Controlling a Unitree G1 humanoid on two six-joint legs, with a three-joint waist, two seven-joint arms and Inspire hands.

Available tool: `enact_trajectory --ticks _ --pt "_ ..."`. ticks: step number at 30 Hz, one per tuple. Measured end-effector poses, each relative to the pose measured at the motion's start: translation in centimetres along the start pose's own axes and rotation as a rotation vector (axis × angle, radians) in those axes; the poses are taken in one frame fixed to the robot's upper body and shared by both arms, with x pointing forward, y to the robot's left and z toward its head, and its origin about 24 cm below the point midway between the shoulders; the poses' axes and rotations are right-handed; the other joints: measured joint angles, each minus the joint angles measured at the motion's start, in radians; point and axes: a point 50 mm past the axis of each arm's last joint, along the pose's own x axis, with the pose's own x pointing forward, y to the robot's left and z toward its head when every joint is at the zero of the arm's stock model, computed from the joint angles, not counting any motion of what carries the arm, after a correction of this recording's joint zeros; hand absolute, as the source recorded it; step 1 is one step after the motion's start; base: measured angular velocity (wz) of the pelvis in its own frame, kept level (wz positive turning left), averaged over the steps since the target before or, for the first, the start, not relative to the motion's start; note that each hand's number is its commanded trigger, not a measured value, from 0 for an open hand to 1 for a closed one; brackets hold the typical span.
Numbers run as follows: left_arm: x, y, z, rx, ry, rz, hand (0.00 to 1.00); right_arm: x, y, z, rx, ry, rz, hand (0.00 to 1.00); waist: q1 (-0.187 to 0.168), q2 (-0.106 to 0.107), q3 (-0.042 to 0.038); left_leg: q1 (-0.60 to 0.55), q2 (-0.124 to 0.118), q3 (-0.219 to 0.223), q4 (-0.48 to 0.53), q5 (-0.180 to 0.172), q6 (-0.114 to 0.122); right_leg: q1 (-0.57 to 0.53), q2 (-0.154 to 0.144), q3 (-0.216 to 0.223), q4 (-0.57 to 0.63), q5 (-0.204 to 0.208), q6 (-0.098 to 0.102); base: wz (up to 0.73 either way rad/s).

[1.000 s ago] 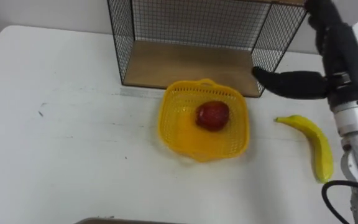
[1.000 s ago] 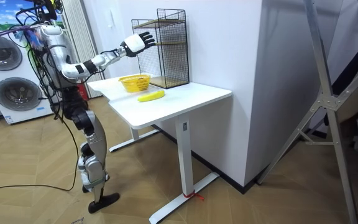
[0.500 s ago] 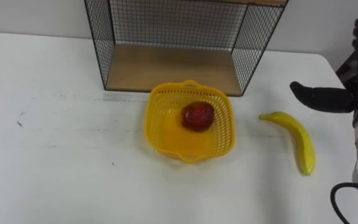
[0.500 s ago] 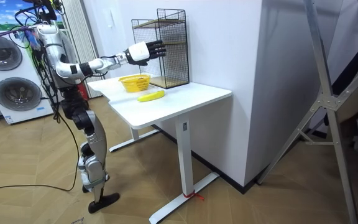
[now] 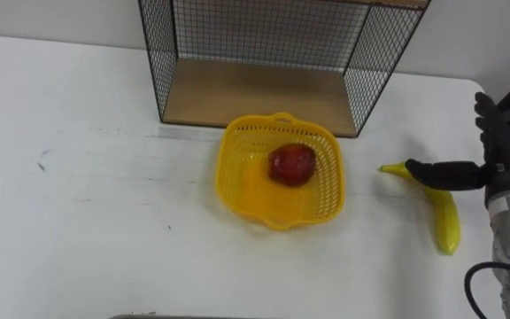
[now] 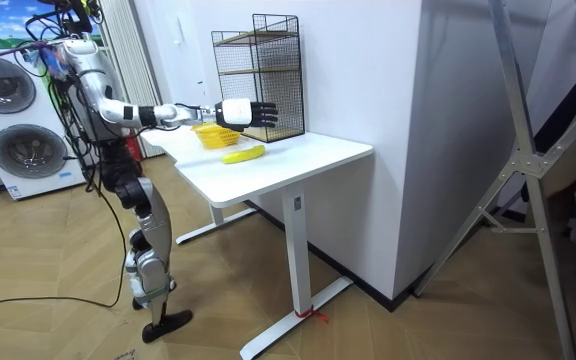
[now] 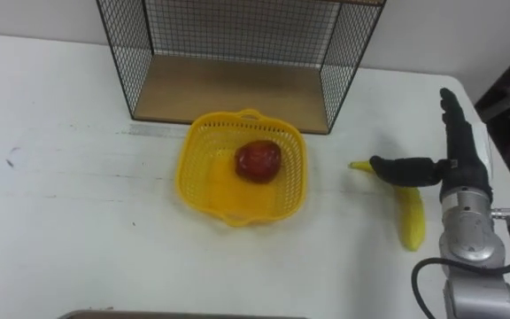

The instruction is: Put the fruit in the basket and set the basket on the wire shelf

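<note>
Yellow, gently curved banana [image 7: 410,220], lying on the surface [image 7: 69,230] right of the basket [image 7: 200,190] (red apple [image 7: 258,159] inside); just under the right hand [image 7: 466,168], fingers straight, holding nothing.

Glossy yellow plastic mesh basket [image 5: 281,182], black metal wire shelf [image 5: 273,53] with matt wood base, smooth white table [image 5: 87,230]
</note>
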Motion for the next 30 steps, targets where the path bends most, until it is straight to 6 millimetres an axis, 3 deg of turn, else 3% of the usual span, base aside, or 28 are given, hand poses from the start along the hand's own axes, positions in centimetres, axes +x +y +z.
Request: enact_trajectory --ticks 5,14,30 --pt "0.0 0.0 0.1 0.000 -0.002 0.000 0.00 0.5 0.2 0.4 0.001 -0.010 0.017 0.00 0.000 0.000 0.0002 0.000 0.000 0.000 -0.001 0.000 0.000 0.000 0.001 0.001 -0.002 0.000 0.000 0.00" --pt "0.0 0.0 0.0 0.000 -0.002 0.002 0.00 0.4 0.4 -0.8 -0.028 0.040 0.045 0.00 0.000 0.012 0.0025 0.000 0.000 -0.002 -0.001 0.000 0.000 0.000 0.001 0.002 -0.005 0.000 0.000 0.00" --pt "0.0 0.1 0.1 -0.006 -0.007 0.005 0.00 0.1 0.7 -4.8 -0.046 0.219 0.123 0.00 0.000 0.027 -0.0007 0.001 -0.002 -0.020 0.007 0.000 0.000 0.002 -0.001 -0.006 0.008 0.000 0.000 0.01"
